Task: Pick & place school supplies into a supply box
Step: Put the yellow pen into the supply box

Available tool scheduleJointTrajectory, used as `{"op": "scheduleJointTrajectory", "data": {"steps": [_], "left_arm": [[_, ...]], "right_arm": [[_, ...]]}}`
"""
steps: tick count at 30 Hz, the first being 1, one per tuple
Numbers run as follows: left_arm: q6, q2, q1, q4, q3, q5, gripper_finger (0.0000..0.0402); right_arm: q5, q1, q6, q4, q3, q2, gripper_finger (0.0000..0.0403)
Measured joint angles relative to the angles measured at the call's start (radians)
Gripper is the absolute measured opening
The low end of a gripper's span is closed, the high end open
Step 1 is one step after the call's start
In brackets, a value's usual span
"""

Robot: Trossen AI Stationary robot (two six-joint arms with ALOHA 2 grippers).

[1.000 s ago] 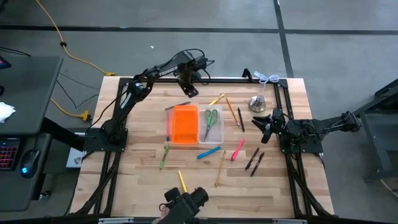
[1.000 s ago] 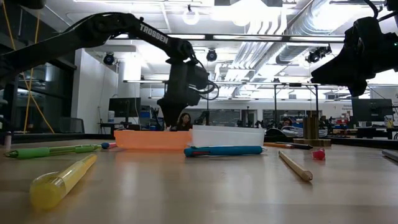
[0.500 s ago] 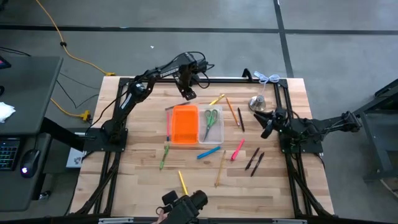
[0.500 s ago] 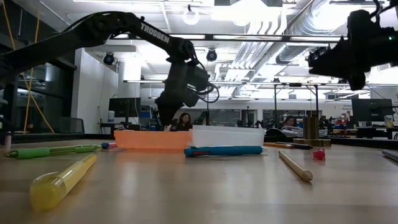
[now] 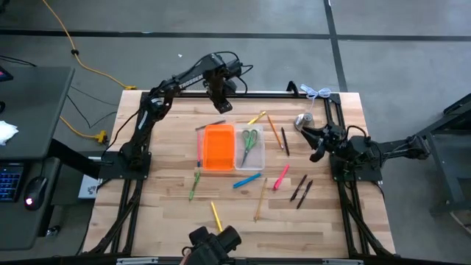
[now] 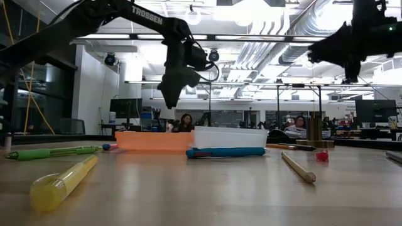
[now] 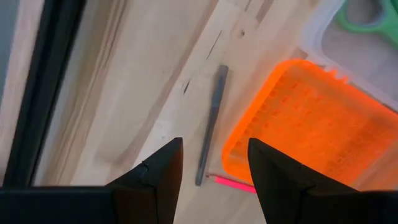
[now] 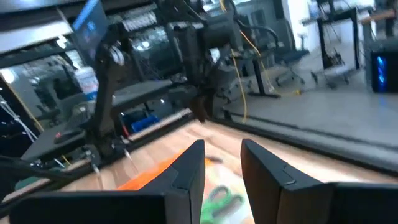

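Black left tool (image 5: 221,103): raised above the table's far edge, just beyond the supply box; its fingers (image 7: 163,168) stand apart with nothing between them.
Under the left tool: a thin dark pen (image 7: 211,124) lies on the bare wood beside the orange half, with a slim pink pencil (image 7: 231,182) next to it.
Right tool (image 5: 312,141): lifted near the table's right edge, close to the silver bell-shaped object (image 5: 303,121); its fingers (image 8: 186,169) are slightly parted and carry nothing.
Supply box (image 5: 218,147): open near the table's middle, orange half toward the left edge, clear tray (image 5: 258,157) toward the right.
Already inside: green-handled scissors (image 5: 250,140) rest in the clear tray.
Left on the table: yellow and tan pencils toward the far edge, a blue pen (image 5: 246,180) and pink marker (image 5: 281,177) on the near side of the box, black pens (image 5: 300,190) to the right, a yellow highlighter (image 6: 61,182) near the front edge.
Step in hand: between picks, by my reading; neither arm carries a supply.
Next move: probably lowering the left tool over the dark pen, jaws aligned across its shaft, then closing.
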Motion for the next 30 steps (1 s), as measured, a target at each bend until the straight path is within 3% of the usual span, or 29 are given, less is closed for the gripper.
{"op": "scheduleJointTrajectory", "data": {"steps": [6,13,25,30], "left_arm": [[0.002,-0.026,0.031,0.007,-0.011,0.013,0.0209],[0.032,-0.032,0.083,0.035,-0.013,0.106,0.0209],[0.096,-0.044,0.145,0.062,-0.013,0.131,0.0209],[0.109,-0.044,0.177,0.088,-0.013,0.132,0.0209]], "right_arm": [[-0.092,-0.088,-0.068,0.067,0.066,0.146,0.0083],[-0.208,-0.198,-0.148,0.05,0.221,0.421,0.0083],[-0.397,-0.416,-0.353,-0.262,0.584,0.841,0.0083],[-0.552,-0.537,-0.462,-0.388,0.702,0.981,0.0083]]}}
